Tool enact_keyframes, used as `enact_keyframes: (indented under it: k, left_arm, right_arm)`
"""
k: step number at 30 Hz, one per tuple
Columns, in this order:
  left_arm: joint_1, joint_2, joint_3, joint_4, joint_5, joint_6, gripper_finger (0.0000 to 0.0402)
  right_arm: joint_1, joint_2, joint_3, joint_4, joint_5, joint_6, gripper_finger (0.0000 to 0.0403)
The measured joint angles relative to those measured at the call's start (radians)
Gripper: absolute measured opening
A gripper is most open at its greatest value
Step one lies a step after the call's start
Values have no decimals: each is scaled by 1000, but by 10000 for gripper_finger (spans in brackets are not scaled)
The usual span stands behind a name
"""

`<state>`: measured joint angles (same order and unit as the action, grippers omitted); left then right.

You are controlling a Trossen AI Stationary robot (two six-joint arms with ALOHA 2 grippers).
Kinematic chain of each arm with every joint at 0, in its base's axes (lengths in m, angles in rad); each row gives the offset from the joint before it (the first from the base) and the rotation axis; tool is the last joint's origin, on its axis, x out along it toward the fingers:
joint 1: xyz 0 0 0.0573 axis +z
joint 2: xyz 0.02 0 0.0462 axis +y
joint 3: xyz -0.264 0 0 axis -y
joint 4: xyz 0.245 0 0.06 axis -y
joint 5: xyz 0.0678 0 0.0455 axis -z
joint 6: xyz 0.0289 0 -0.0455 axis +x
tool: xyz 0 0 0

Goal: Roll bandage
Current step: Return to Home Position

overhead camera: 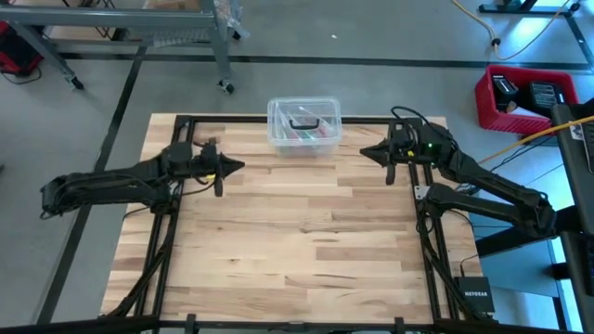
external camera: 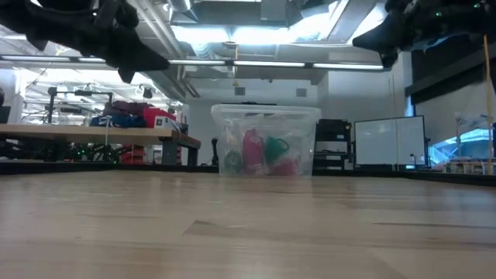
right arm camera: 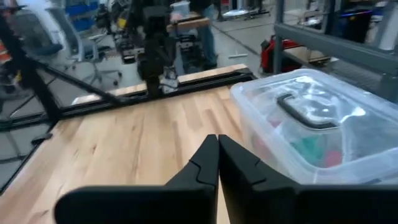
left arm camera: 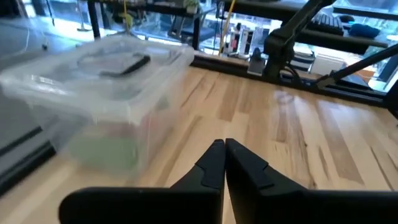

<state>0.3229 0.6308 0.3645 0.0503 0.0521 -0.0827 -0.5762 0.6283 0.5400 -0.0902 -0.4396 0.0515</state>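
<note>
A clear plastic tub (overhead camera: 303, 125) with a lid and a dark handle stands on the table at the middle of its far edge. Through its wall I see the teal-green bandage (external camera: 276, 146) as a wad beside pink-red items (external camera: 252, 151); it also shows in the right wrist view (right arm camera: 316, 149). My left gripper (overhead camera: 239, 167) hangs shut above the table, left of the tub, pointing right. My right gripper (overhead camera: 364, 151) hangs shut to the right of the tub, pointing left. Both are empty.
The bare wooden tabletop (overhead camera: 297, 241) lies open between and in front of the two arms. A black frame rail (overhead camera: 232, 119) runs along the table's far edge. A red crate (overhead camera: 520, 97) stands on the floor beyond the far right corner.
</note>
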Motion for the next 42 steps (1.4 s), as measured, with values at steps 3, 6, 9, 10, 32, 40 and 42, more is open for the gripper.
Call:
enact_keyframes:
  k: [3,6,9,10,32,40,42]
  left_arm:
    - [-9,-3,-21,21,1,-15,2]
    - [-38,-27,-53,28,13,6,6]
    - [-66,-79,-118,125,-2,17,11]
    - [-73,-99,-143,146,-11,17,12]
    - [-188,-365,-355,279,-102,57,13]
    - [-188,-400,-355,273,-101,59,13]
    - [-188,-402,-355,274,-101,59,13]
  right_arm:
    - [0,-4,0,-30,-34,-37,20]
    - [0,-25,0,-54,-49,-57,25]
    - [0,-71,0,-68,-42,-59,25]
    - [0,-86,0,-74,-42,-58,25]
    - [0,-453,-309,38,2,26,26]
    - [0,-567,-390,37,10,75,26]
    - [0,-596,-406,34,23,95,26]
